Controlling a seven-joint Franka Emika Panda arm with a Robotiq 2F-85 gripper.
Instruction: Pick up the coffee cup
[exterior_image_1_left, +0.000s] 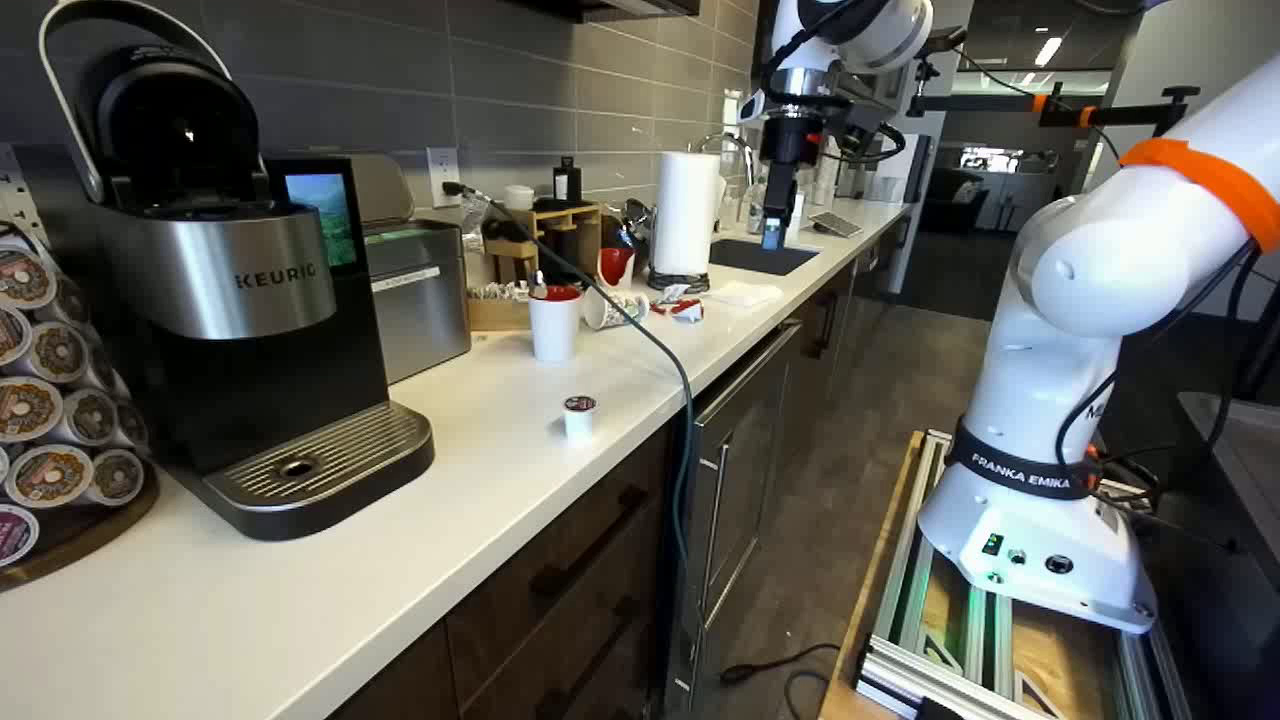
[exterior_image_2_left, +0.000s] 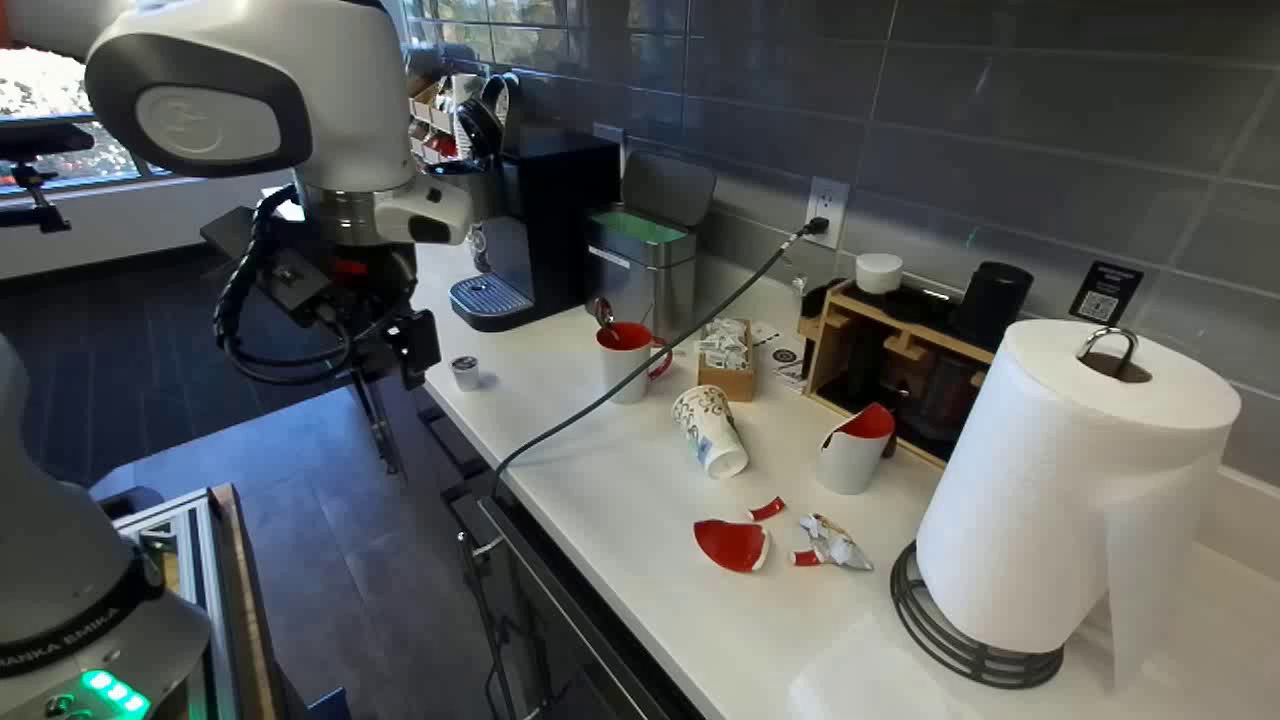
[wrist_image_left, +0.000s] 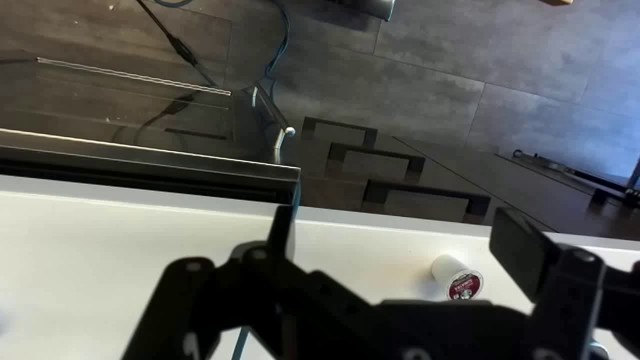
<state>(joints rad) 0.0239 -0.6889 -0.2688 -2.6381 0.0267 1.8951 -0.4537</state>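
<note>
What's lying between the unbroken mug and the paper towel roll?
Both exterior views show a patterned paper cup on its side and a broken red-lined mug, with red shards and a crumpled scrap nearer the front; a power cord crosses there.

Room lay between the spread jaws of the gripper (wrist_image_left: 398, 231), where the wrist view showed the coffee pod (wrist_image_left: 456, 277) and, beside it, a crossable stretch of tabletop (wrist_image_left: 355, 255). A cable (wrist_image_left: 240, 344) crossed past one jaw, an obstacle on that side. In an exterior view, the coffee machine (exterior_image_2_left: 565, 225) and a mug (exterior_image_2_left: 612, 362) blocked the way beyond the coffee pod from the gripper.
</note>
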